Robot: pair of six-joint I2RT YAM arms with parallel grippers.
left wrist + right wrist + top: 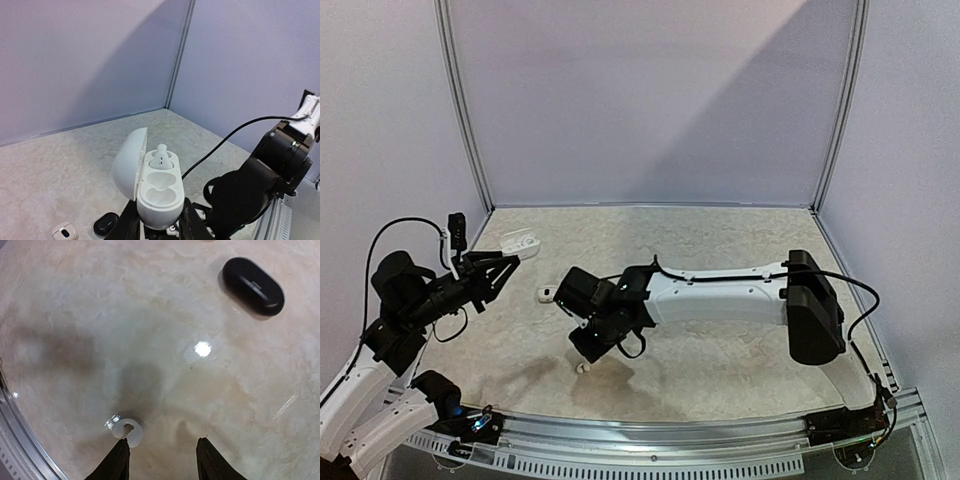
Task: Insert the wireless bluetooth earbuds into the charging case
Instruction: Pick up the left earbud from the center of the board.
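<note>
My left gripper [159, 227] [503, 266] is shut on the white charging case [159, 192] [520, 243] and holds it up off the table with its lid [128, 162] swung open. One white earbud [161, 156] sits in the far slot, and the near slot is empty. My right gripper [163, 456] [586, 350] hangs open just above the table. A loose white earbud [128, 430] [583, 367] lies on the surface right at the tip of its left finger [119, 460], outside the gap between the fingers.
A closed black case [253, 286] [105, 223] lies on the table. A small white object [64, 231] [546, 294] lies beside it. The right arm [720, 295] stretches across the middle of the table. The metal rail [650, 430] runs along the near edge.
</note>
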